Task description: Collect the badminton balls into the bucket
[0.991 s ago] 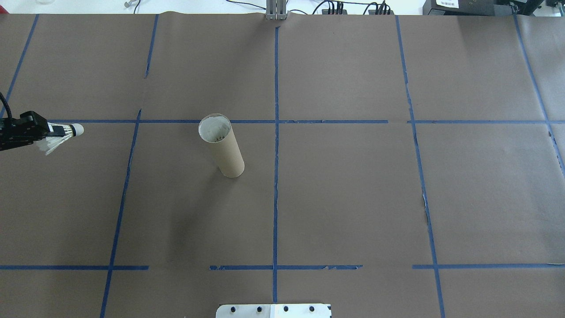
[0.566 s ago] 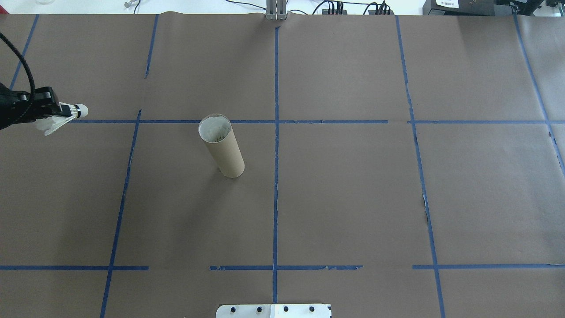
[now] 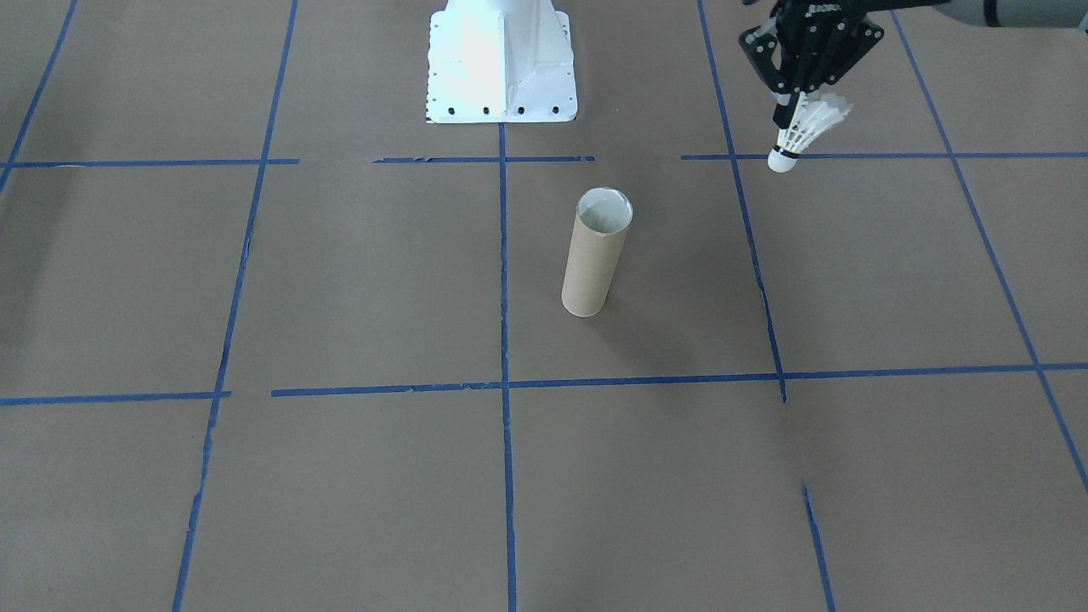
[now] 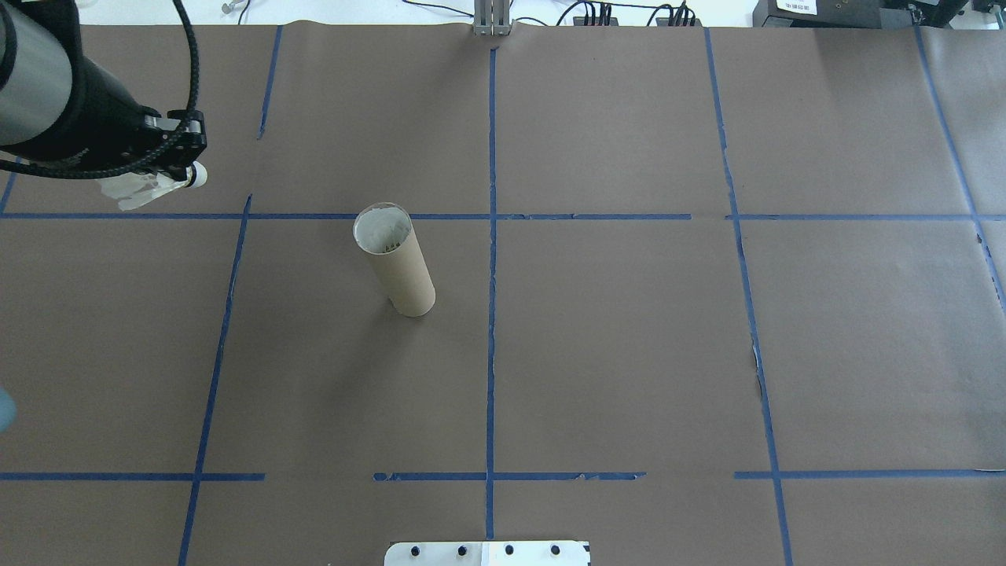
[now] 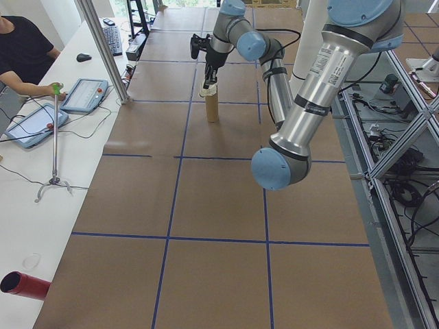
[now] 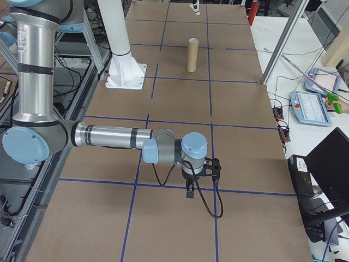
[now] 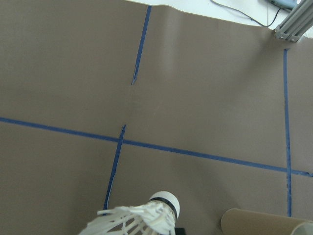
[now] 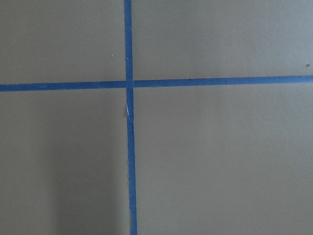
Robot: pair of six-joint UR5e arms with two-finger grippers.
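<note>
Overhead exterior view: shuttlecock [image 4: 149,187] is airborne, clamped in the left gripper [image 4: 182,161], well apart from the upright cardboard tube [image 4: 394,261]. Pickup complete; transfer over the tube mouth and release remain. Right gripper [image 6: 190,191] hovers elsewhere; its jaw state cannot be determined.

Even, bright overhead light falls on the brown table paper [image 4: 629,354], with only faint soft shadows. The white robot base [image 3: 500,59] glares, nearly blown out (front-facing view). All views are sharp.
</note>
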